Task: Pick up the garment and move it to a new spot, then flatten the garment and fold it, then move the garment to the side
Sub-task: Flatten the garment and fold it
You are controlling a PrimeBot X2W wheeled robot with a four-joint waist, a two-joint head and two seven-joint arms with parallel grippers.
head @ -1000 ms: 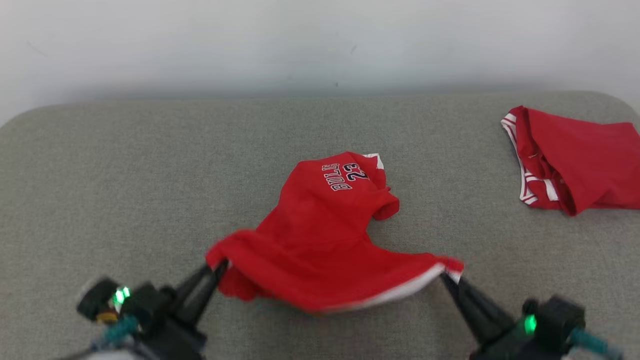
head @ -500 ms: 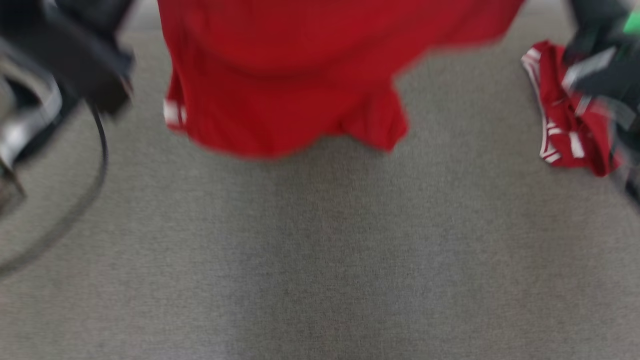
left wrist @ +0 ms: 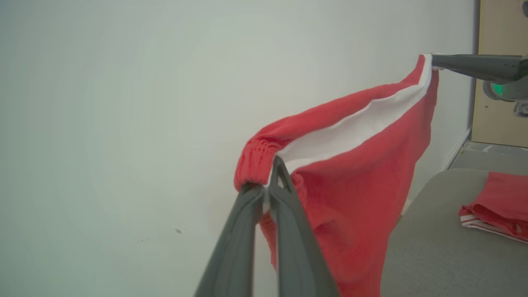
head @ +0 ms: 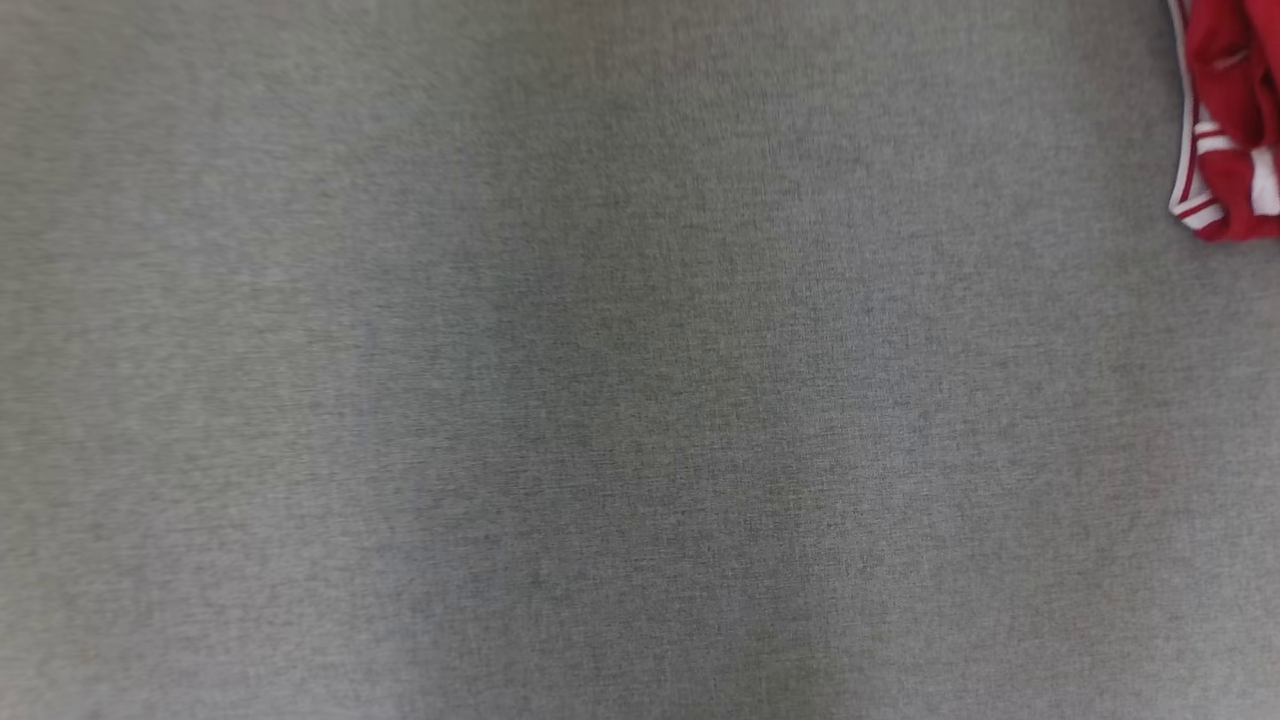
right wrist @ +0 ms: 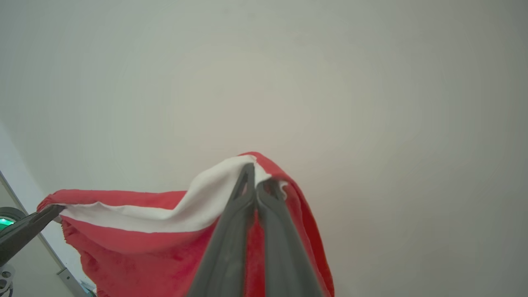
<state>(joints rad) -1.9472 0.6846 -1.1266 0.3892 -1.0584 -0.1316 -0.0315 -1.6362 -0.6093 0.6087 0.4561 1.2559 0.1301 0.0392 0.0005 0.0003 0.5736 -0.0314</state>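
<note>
The garment (left wrist: 363, 173) is a red jersey with a white inner band, hanging in the air in front of a pale wall. In the left wrist view my left gripper (left wrist: 268, 183) is shut on its ribbed red edge. My right gripper (left wrist: 433, 57) pinches the far corner of the same hem. The right wrist view shows the right gripper (right wrist: 253, 175) shut on the white-lined edge of the garment (right wrist: 136, 239). There the left gripper (right wrist: 57, 210) holds the other end. The cloth sags between the two grips.
A second red garment with white stripes (head: 1230, 120) lies crumpled at the right side of the grey fabric surface (head: 600, 400); the left wrist view shows this second garment (left wrist: 499, 202) too. A pale wall (left wrist: 123, 123) stands behind the surface.
Both grippers have lifted the garment off the grey surface and up out of the head view. The head camera has also tilted down toward the surface.
</note>
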